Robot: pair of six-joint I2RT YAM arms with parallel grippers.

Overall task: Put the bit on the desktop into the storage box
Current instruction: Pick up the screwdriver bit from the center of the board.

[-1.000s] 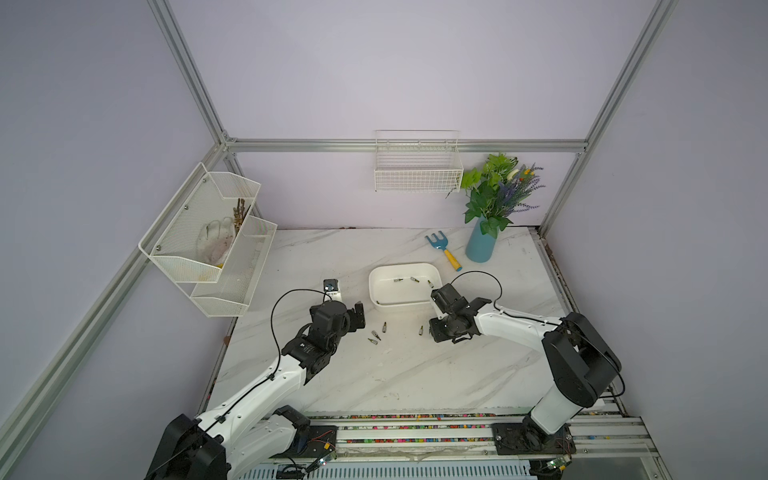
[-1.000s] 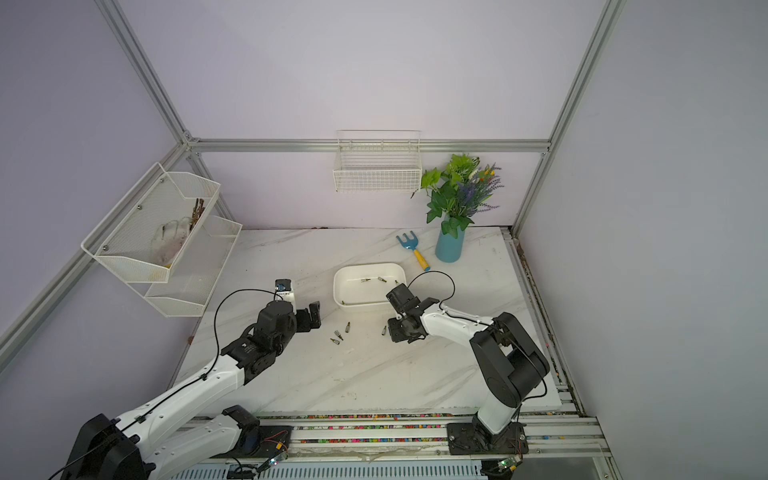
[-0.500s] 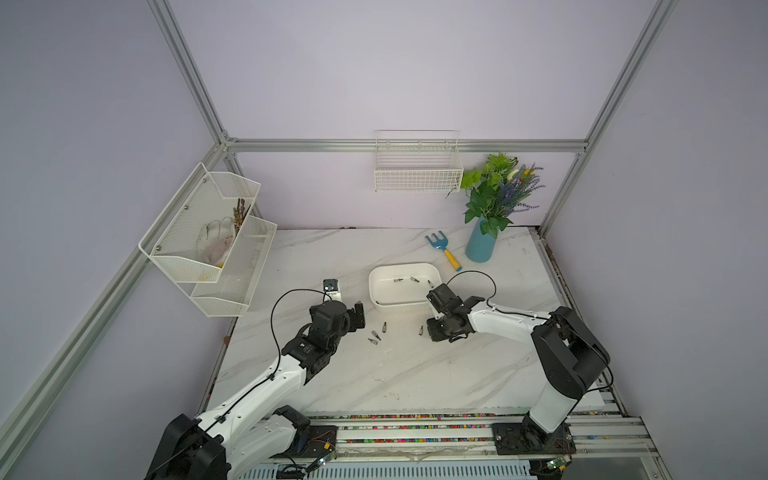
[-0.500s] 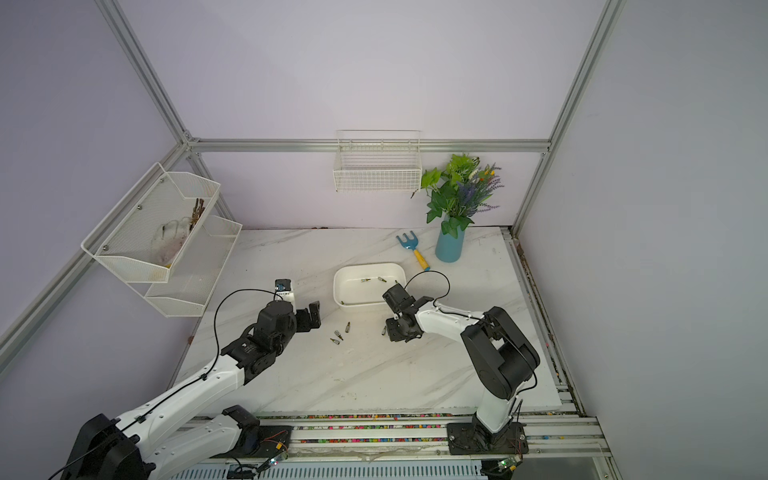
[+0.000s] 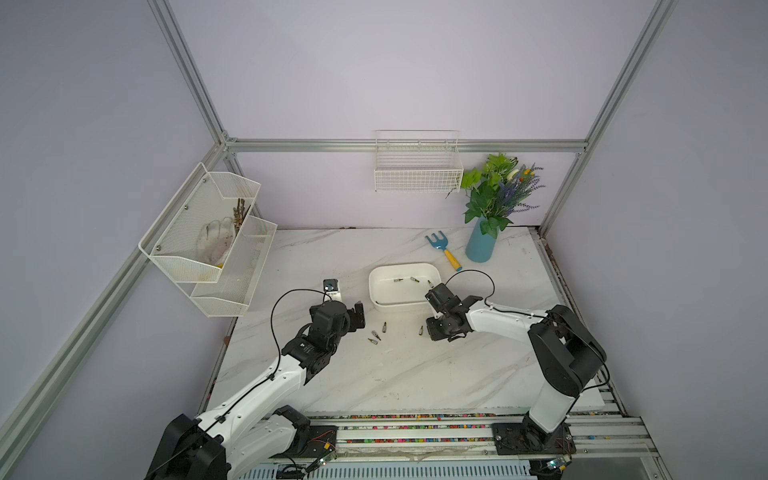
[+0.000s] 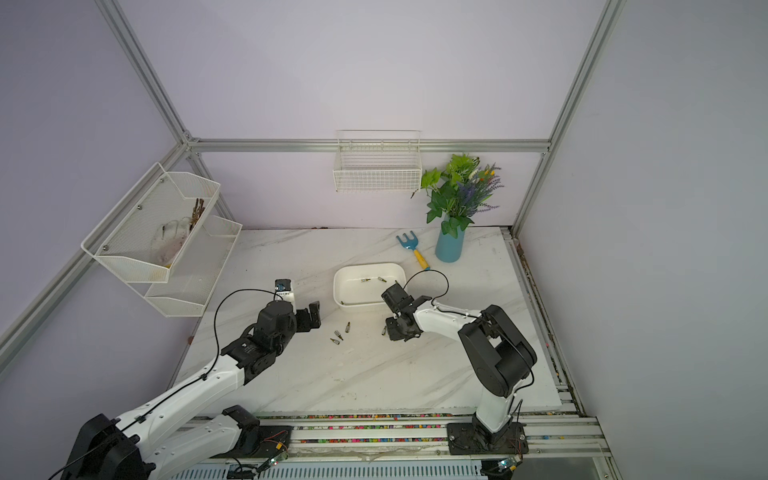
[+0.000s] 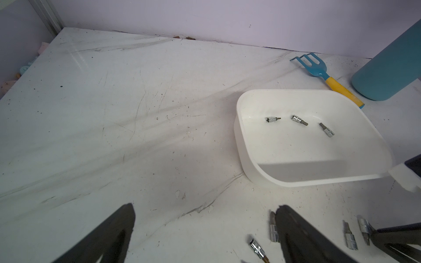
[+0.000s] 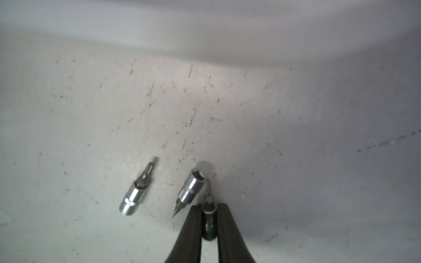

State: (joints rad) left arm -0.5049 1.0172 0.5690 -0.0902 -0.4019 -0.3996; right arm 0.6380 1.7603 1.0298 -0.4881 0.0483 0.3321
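The storage box [image 5: 375,296] [image 6: 338,291] [image 7: 239,141] is a shallow white tub mid-table with three bits inside. Several small silver bits lie on the desktop in front of it [image 5: 384,327] [image 6: 338,334]. My right gripper [image 5: 431,331] [image 6: 390,331] [image 8: 209,206] is low over the desktop, in front of the box's right end, and closing on one bit [image 8: 209,219] by its socket end. Two loose bits [image 8: 136,191] [image 8: 192,189] lie just beside it. My left gripper [image 5: 358,318] [image 6: 313,316] [image 7: 206,208] hangs open left of the loose bits, nothing between its fingers.
A blue vase of plants [image 5: 481,245] and a blue garden fork with a yellow handle [image 5: 442,249] stand behind the box. White wire baskets hang on the back wall [image 5: 417,174] and the left wall [image 5: 208,232].
My right gripper is closing its fingers onto a bit and has shifted slightly left. The left arm has not moved.
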